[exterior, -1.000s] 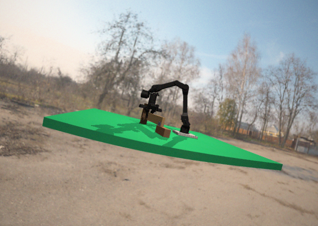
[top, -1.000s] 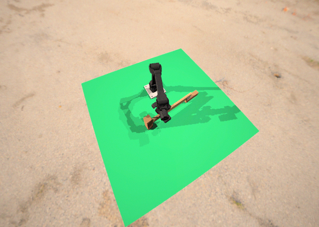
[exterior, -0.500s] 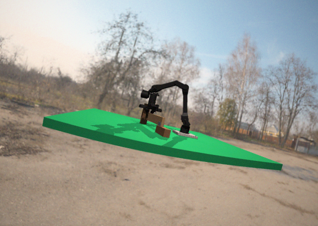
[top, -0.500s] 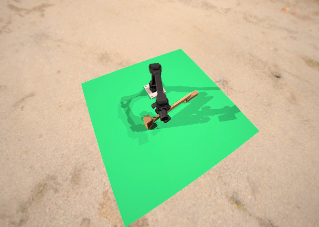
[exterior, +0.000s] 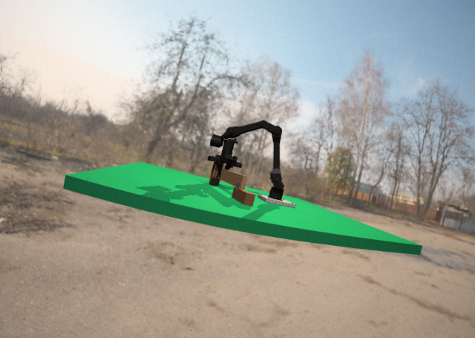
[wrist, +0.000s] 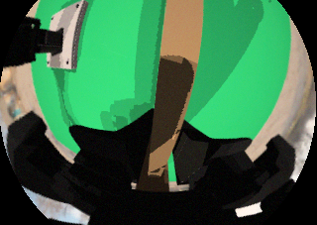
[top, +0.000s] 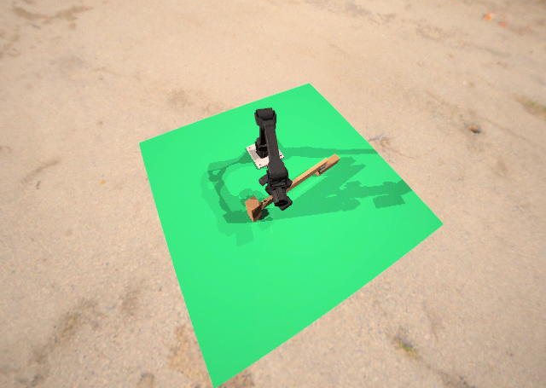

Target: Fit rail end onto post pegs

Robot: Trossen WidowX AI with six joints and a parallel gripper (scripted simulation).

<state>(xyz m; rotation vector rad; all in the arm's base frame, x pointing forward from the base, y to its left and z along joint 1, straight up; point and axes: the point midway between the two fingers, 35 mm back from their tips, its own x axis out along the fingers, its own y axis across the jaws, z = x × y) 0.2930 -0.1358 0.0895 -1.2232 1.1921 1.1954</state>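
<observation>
Clamped on the wooden rail, the gripper is pointing downward and holding the board close to its near end, with one dark finger pressing each side of the wood in the wrist view. From that grip the rail is stretching away across the green table toward the far right, where its other end is sitting at the footboard block; whether it is seated in the bracket is too small to tell. In the exterior view the rail is running from the gripper toward the block, which is lying nearer that camera. The short wooden post is standing at the left, near end of the rail, just beside the gripper, and the rail's end is lying against or very close to it; the pegs and holes are hidden, so how deep they are seated cannot be told. The arm is rising from its white base plate, which is lying on the table behind the rail, and arching over toward the post.
</observation>
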